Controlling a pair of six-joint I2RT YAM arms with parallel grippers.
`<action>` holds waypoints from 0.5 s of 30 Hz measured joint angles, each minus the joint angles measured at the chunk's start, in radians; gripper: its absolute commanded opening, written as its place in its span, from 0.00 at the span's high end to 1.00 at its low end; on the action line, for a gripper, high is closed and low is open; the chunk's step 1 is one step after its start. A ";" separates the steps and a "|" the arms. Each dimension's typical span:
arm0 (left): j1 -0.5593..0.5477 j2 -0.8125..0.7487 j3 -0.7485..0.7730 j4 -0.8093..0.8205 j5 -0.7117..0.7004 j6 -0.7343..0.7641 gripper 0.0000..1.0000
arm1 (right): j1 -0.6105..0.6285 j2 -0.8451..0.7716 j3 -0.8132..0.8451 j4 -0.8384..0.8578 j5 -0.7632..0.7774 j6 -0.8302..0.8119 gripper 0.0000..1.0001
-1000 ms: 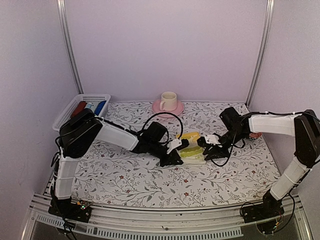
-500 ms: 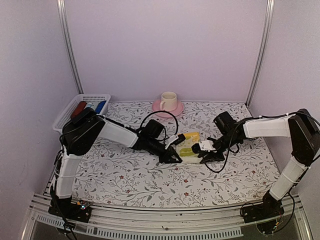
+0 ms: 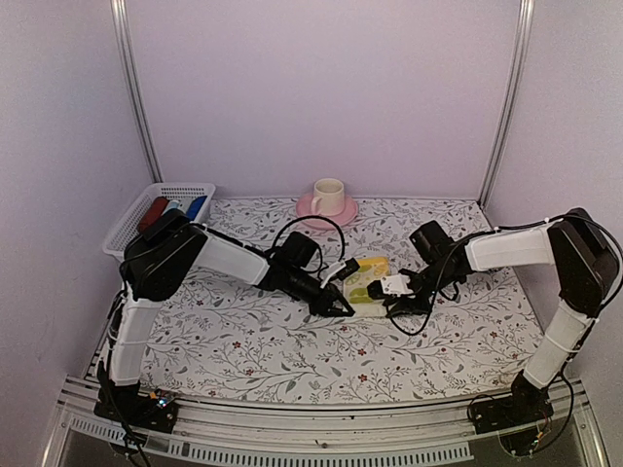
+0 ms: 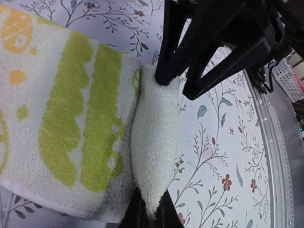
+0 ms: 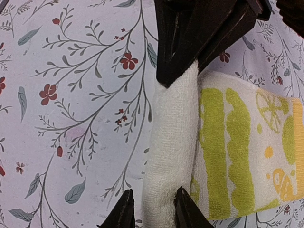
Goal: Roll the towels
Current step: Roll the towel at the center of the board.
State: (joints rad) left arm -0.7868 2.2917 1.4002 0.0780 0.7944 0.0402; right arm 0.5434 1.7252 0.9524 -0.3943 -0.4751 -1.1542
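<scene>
Pale, green-striped towel [image 4: 71, 109], edge rolled

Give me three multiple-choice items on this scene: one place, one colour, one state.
1. The cup stands: A at the near edge; B on the pink saucer; C against the right wall.
2. The printed towel has broad bars coloured: A red; B blue; C green.
3. The left gripper is: A wide open; B shut on the towel's rolled edge; C holding the cup.
Answers: 1 B, the cup sits on the saucer at the back. 2 C, both wrist views show green bars. 3 B, its jaws pinch the fold.
</scene>
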 measured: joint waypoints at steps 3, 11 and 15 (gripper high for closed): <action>0.000 0.002 0.005 -0.006 0.002 -0.001 0.99 | 0.000 0.010 0.000 0.022 0.018 0.016 0.68; 0.003 0.004 0.009 -0.011 0.006 -0.008 0.67 | 0.002 0.046 0.004 0.049 0.040 0.035 0.69; 0.006 -0.007 -0.001 0.003 0.005 -0.013 0.51 | 0.002 0.068 0.008 0.057 0.055 0.042 0.75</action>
State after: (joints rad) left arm -0.7811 2.2845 1.3991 0.0814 0.7998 0.0269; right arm 0.5453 1.7931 0.9604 -0.3374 -0.4198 -1.1126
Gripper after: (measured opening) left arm 0.401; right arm 0.297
